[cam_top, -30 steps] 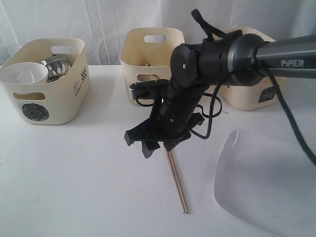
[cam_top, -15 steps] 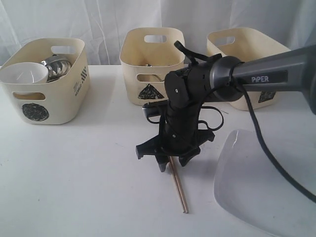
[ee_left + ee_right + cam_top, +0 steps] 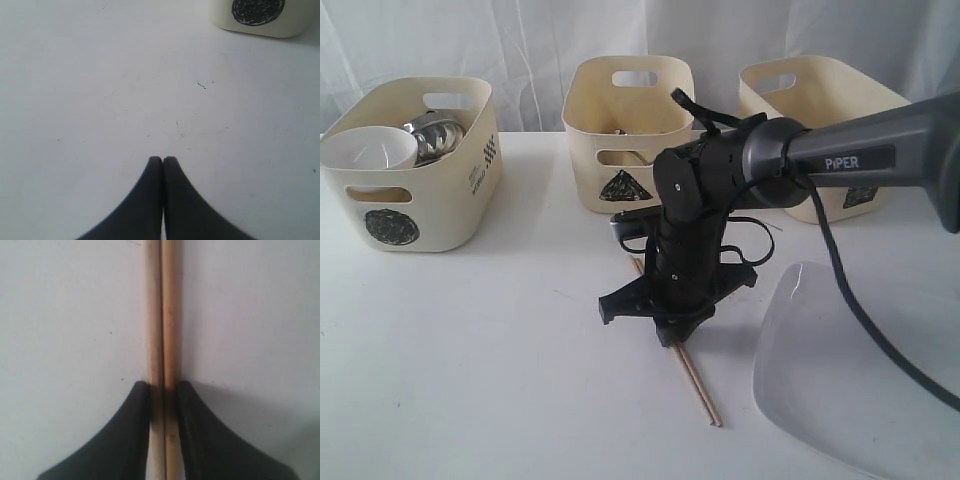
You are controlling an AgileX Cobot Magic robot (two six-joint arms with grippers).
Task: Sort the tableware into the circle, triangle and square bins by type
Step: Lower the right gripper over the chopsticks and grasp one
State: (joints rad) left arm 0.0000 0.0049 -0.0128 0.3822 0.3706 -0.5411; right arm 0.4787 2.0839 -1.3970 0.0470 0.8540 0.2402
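White table (image 3: 470, 380), white curtain (image 3: 520, 40) at the back.

Exterior view, nearest first:
- Plate (image 3: 850, 380) at 4 o'clock, flat on the table, white, rounded corners, cut by the frame edge. Nothing on it.
- Chopsticks (image 3: 698, 385) just beside the plate, on its 9 o'clock side, not touching it. Tan pair, side by side. The free end points to 5 o'clock. The other end shows a little past the tool, toward 11 o'clock.
- Right tool (image 3: 670, 330) near centre, pointing down at the table, clamped on the chopsticks about mid-length. Cannot tell whether the pair is lifted or lying on the table.
- Right arm (image 3: 840, 150) comes in from 3 o'clock, grey, lettered PiPER, black cable looped round the wrist.
- Circle bin (image 3: 410, 205) at 10 o'clock. Inside: white bowl (image 3: 368, 148) leaning at the near side, steel ware (image 3: 433, 135) behind it, bowl or mug unclear.
- Triangle bin (image 3: 610, 110) at 12 o'clock, behind the right tool. Contents too small to tell.
- Square bin (image 3: 820, 100) at 2 o'clock, its mark mostly hidden behind the arm. Inside not visible.

Right wrist view: both black fingers (image 3: 137, 410) pressed on the chopsticks (image 3: 162, 315), one on each side, the sticks touching each other, white table under them.

Left wrist view: left tool (image 3: 163, 161) clenched, tips touching, nothing between them. Over bare table. Corner of the circle bin (image 3: 295, 25) ahead of it, near but apart.
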